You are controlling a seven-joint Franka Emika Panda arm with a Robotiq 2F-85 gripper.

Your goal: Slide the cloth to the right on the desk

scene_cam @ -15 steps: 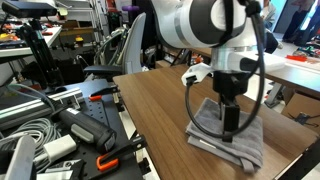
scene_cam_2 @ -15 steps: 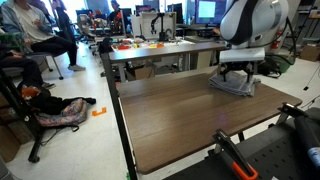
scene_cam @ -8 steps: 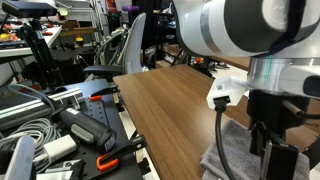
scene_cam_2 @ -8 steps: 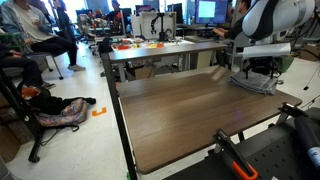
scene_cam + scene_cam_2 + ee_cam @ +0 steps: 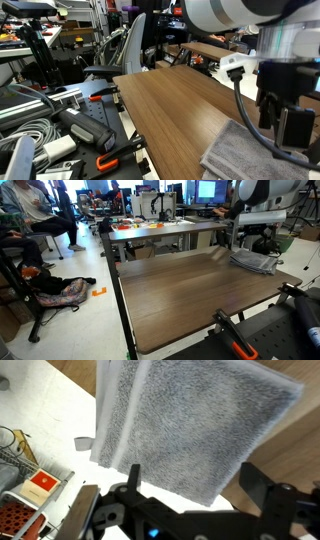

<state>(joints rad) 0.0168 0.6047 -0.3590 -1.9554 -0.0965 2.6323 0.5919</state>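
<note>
Hovering: hand (image 5: 254, 246) above cloth (image 5: 255, 262); fingers (image 5: 262, 485) spread; cloth at desk (image 5: 180, 290) edge

Cloth (image 5: 190, 430): grey terry fabric, soft, matt, rough-napped. Counter (image 5: 170, 110): brown wood-grain top, smooth, low sheen. Claw (image 5: 193, 495): black, matt. Arm casing (image 5: 225, 10): white, glossy.

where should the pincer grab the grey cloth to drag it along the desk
The cloth lies flat on the desk, so probably come straight down and pinch its layered edge, at the left in the wrist view, where the folds give some bulk.
</note>
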